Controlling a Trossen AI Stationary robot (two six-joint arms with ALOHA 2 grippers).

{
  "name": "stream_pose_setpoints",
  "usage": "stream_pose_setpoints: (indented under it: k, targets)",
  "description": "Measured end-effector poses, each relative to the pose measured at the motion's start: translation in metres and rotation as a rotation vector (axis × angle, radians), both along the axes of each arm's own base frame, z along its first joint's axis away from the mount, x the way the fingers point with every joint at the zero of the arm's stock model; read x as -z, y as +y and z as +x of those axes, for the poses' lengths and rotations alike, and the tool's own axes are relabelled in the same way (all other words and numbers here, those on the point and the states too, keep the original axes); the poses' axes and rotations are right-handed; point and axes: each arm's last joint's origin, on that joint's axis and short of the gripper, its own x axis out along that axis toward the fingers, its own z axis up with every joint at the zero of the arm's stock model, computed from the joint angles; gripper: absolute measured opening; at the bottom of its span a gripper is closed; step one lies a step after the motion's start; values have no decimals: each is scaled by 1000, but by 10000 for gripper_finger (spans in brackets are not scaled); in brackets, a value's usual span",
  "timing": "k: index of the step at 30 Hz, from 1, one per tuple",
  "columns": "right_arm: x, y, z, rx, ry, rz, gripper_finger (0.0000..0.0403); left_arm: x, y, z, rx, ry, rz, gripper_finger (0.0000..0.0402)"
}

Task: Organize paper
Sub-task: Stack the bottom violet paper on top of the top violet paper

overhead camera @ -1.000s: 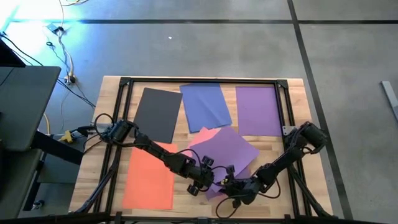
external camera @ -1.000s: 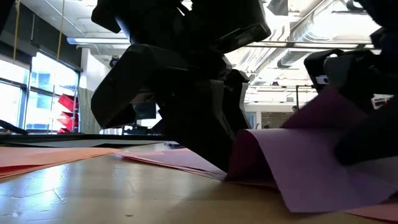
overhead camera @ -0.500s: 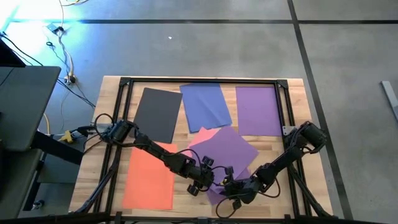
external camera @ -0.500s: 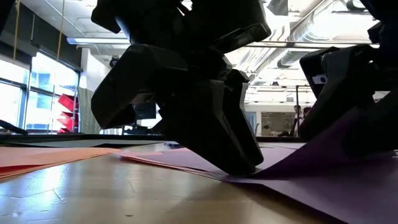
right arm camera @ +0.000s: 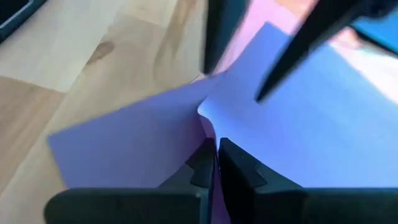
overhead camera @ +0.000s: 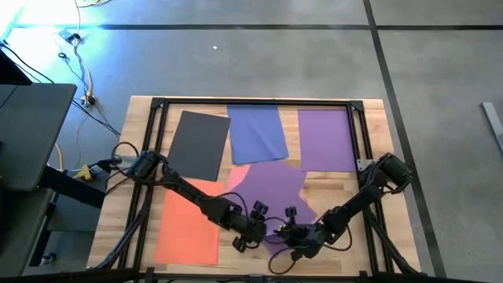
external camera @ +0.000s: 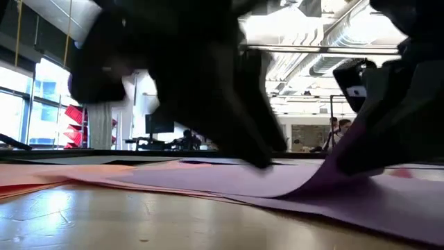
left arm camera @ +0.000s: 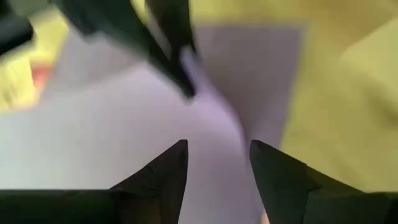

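Near the front middle of the table (overhead camera: 369, 126), the right claw (right arm camera: 217, 163) is pinched tight on the near edge of the loose purple sheet (overhead camera: 271, 189), which lies over the pink sheet (overhead camera: 236, 177). The left claw (left arm camera: 217, 163), fingers spread and holding nothing, hovers just left of it above the same purple sheet.

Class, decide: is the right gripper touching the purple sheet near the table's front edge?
Touching. The right wrist view shows the right gripper shut on the purple sheet, its edge pinched between the fingers.

high: straight down, far | low: tabletop level, near | wrists: close, share purple paper (overhead camera: 277, 185)
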Motion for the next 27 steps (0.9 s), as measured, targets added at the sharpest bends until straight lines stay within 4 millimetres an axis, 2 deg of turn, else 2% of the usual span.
stream_pose_setpoints:
  k: [2,7,13,16,22,27]
  targets:
    - [-10,4,0,9,32,-56,1,-6,-4,-2,29,-13,-3,154]
    - [-34,13,-4,84,98,-162,0,-2,-9,-2,94,-47,65,154]
    - [-56,26,-10,133,116,-217,0,16,-5,5,-59,-108,233,154]
    - [-62,29,-15,151,126,-233,0,22,-5,5,-147,-145,334,154]
    - [-68,33,-28,199,134,-266,0,25,-13,3,-156,-187,406,153]
    - [-70,41,-36,197,71,-294,0,25,-8,6,-178,-179,383,116]
